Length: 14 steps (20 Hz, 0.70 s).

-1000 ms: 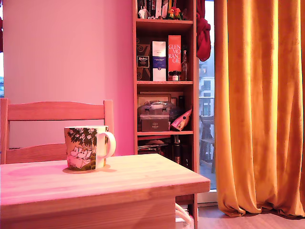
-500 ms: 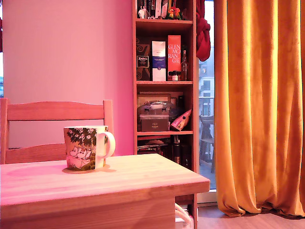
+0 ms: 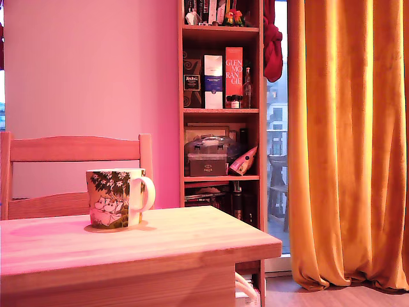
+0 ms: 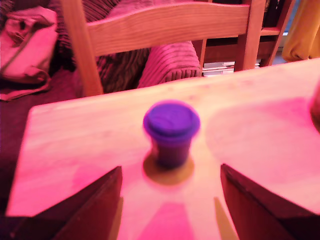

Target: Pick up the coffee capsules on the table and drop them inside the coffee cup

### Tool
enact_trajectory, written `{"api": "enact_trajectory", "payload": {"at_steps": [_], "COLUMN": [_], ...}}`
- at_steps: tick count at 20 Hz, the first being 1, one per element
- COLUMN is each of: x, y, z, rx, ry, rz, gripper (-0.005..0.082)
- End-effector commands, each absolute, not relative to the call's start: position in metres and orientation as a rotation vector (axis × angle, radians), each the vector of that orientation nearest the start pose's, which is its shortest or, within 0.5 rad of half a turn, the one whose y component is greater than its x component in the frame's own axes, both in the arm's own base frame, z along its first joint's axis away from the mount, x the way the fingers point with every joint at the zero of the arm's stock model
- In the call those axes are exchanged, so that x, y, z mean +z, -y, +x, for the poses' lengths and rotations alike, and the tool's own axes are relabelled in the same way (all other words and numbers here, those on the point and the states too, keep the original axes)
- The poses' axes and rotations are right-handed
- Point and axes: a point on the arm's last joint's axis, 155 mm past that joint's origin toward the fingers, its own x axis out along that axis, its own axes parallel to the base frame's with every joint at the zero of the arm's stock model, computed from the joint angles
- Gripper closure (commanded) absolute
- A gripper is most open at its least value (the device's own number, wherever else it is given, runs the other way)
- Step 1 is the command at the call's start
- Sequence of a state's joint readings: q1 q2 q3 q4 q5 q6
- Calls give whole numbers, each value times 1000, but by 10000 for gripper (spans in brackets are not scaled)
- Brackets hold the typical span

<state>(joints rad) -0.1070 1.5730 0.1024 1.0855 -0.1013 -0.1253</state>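
Sitting upright on the light wooden table is a small purple capsule with a wide flat rim, ahead of the gripper jaws, spread wide, not touching it. White foliage-print mug stands near the exterior view's left.

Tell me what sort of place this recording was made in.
Most likely a home living or dining room: a wooden table with a printed coffee cup, a chair behind it, a bookshelf holding boxes and bottles, and floor-length orange curtains at a balcony door.
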Motion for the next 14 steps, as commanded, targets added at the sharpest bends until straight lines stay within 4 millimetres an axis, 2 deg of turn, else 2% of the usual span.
{"api": "enact_trajectory", "payload": {"at_steps": [1,4,7,14], "x": [35,26,16,17], "y": [19,24,24,23], "z": [350,366,368,368], "rx": [10,-12,-12,-17], "ry": [-376,-394,-418,-416], "rz": [-86,-86,-76,-37], "gripper": [204,204,221,453]}}
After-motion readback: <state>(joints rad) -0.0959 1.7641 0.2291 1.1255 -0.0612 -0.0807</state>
